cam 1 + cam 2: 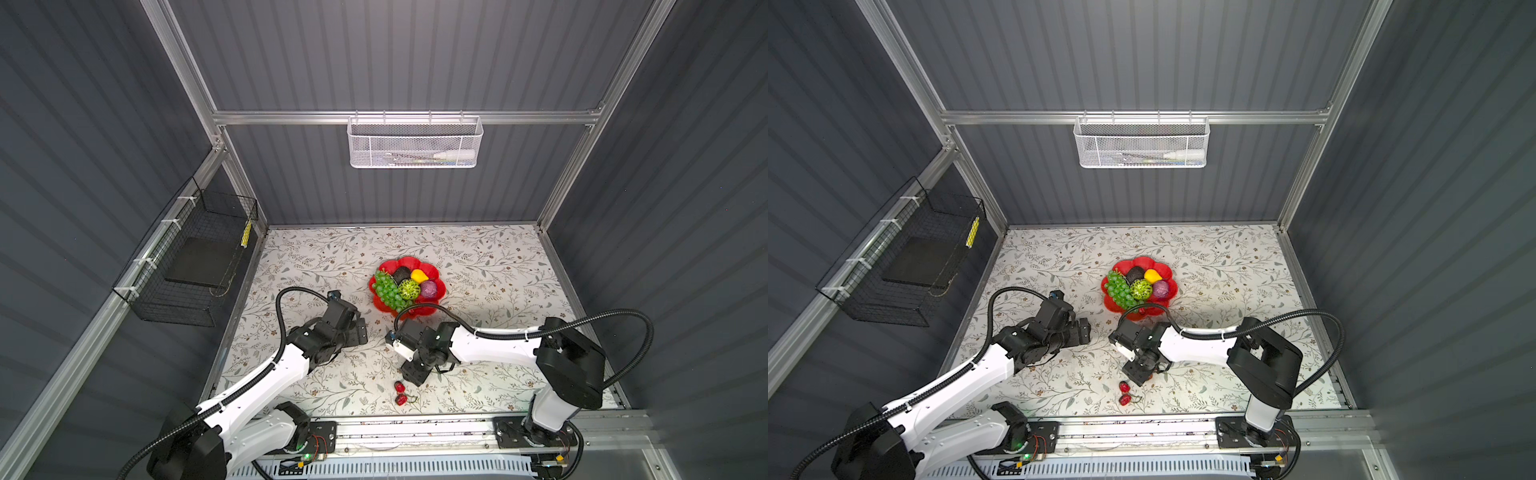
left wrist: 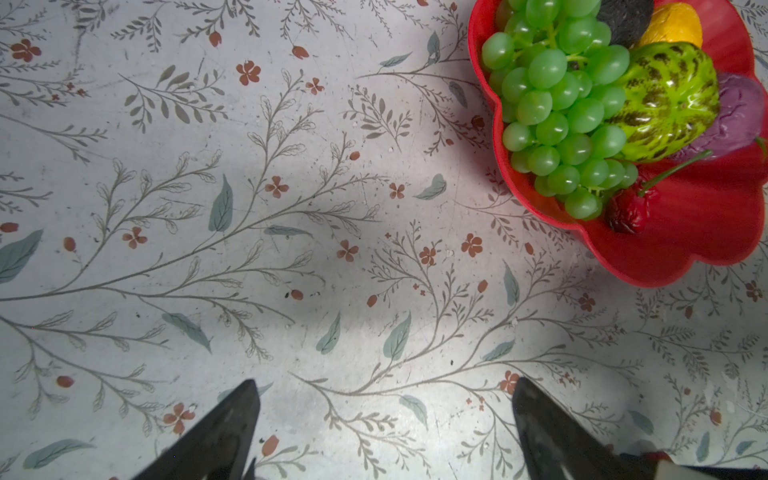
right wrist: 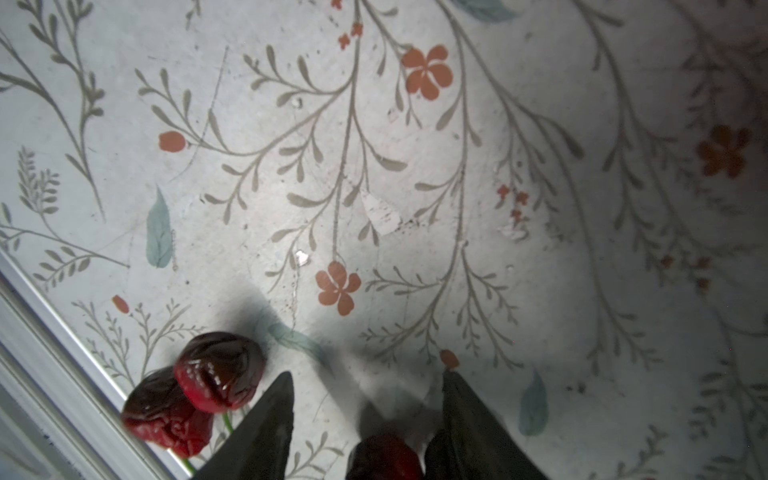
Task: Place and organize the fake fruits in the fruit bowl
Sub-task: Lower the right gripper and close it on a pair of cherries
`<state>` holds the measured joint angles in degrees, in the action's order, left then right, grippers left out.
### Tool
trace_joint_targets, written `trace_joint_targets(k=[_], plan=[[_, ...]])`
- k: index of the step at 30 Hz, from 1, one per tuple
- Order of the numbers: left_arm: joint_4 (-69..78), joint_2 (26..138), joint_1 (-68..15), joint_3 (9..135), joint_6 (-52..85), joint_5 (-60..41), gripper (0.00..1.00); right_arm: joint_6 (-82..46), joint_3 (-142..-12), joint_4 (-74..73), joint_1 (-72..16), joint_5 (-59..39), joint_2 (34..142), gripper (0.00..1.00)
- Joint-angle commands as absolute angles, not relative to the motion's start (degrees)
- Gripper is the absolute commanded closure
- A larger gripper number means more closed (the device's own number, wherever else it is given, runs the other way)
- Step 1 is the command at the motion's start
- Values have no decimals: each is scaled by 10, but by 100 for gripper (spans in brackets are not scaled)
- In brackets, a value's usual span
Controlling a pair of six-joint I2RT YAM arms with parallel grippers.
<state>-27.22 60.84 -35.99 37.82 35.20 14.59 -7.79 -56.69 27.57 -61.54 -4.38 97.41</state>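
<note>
- Left tool [image 2: 386, 381] wide open, empty, above the table [image 2: 208, 208] beside the bowl [image 2: 706, 232].
- Right tool [image 3: 366, 373] half open astride 1 cherry [image 3: 384, 457], wrist pointing down.

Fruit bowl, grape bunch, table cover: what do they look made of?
Fruit bowl: likely hard plastic or glazed ceramic, can't tell which. It is glossy red with smooth moulded scallops.
Grape bunch: looks like soft translucent plastic. Light glows through the grapes, and the stems are pale green and moulded.
Table cover: probably printed vinyl or laminate. It has a matte floral print with scuffs and specks.
</note>
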Motion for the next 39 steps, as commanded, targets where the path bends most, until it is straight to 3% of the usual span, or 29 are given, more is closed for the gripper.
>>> trace_joint_targets(k=[1,9,19,39], plan=[[-281,601,-357,390,357,156,5,-78,-559,281,-615,-26,955,42],[-284,601,-356,394,356,155,5,-109,-510,267,-614,-40,842,37],[-277,606,-357,396,360,146,5,-184,-433,325,-595,8,762,38],[-276,607,-357,401,359,148,4,-185,-470,289,-592,30,878,45]])
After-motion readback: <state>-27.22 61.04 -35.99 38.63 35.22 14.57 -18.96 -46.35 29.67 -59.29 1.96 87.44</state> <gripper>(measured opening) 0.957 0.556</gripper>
